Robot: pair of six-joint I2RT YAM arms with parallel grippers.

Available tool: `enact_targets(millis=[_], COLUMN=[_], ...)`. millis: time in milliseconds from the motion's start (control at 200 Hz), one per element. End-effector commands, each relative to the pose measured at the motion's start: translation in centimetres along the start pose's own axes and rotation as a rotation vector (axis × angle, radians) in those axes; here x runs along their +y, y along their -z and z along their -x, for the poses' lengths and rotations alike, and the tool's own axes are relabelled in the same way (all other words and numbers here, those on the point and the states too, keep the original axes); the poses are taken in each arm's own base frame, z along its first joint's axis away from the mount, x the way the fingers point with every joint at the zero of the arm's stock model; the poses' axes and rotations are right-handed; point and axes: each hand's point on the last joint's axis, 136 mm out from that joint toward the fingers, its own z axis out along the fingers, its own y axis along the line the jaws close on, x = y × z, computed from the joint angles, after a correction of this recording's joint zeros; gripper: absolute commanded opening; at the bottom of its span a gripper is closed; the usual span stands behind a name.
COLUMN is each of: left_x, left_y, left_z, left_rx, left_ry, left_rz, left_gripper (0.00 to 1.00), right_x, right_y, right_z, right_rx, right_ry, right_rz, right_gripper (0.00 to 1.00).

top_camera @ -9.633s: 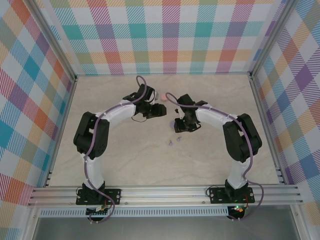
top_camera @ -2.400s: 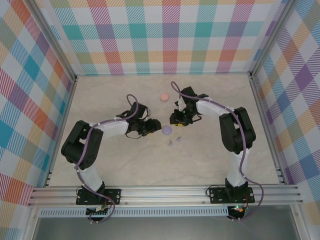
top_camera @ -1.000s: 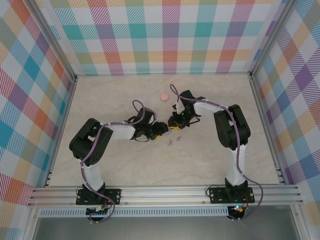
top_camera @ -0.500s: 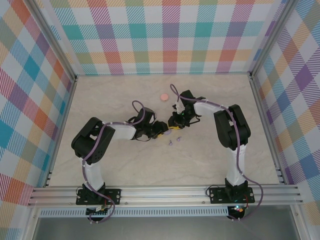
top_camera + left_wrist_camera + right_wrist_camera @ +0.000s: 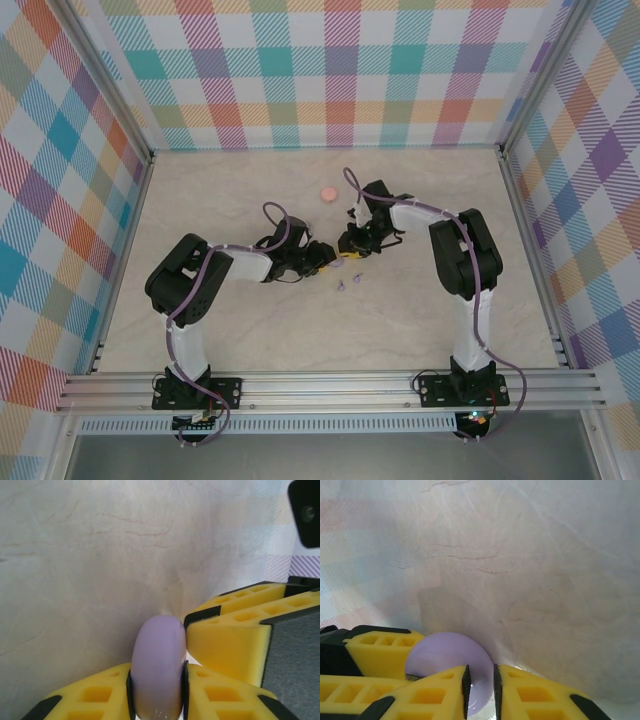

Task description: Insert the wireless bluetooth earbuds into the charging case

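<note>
Item, lilac earbuds [image 5: 343, 286]: two tiny buds, lying loose on the table [image 5: 250, 330], just on the near side of the meeting grippers, neither one touched. I am judging them very light, hard and smooth, so likely to skid or flick away from foam pads. I am planning to pinch each gently across its rounded body, jaws low to the surface. Item, lilac charging case [image 5: 157, 660]: round, rigid disc, probably slick at its curved rim. Item, left gripper [image 5: 157, 695]: drawn narrow, yellow pads pressing both flat faces of the case. Item, right gripper [image 5: 480, 682]: jaws nearly together, tips lying against the case's broad face; whether they are pinching a lip of it I cannot tell. Item, pink disc [image 5: 326, 192]: lying well apart, toward the back.
</note>
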Motion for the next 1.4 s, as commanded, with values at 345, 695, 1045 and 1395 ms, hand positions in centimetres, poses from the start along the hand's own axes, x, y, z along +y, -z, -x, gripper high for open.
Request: enact_targets(millis=[345, 695, 1045, 1395], left_x=[0.5, -8.4, -16.6, -19.4], left_y=[0.7, 6.4, 14.7, 18.3], left_z=[0.3, 1.8, -0.2, -2.1], left_rx=[-0.049, -0.068, -0.129, -0.130], left_ry=[-0.072, -0.367, -0.677, -0.782], left_rz=[0.039, -0.192, -0.416, -0.535], left_gripper=[0.21, 0.21, 0.25, 0.26], right_x=[1.8, 5.6, 12.5, 14.8], right_y=[5.4, 13.1, 18.9, 20.4], right_z=[-0.8, -1.5, -4.8, -6.6], right_rx=[-0.143, -0.338, -0.437, -0.419], right_ry=[0.031, 0.239, 0.536, 0.644], right_rz=[-0.002, 0.115, 0.346, 0.460], right_gripper=[0.42, 0.48, 0.52, 0.62])
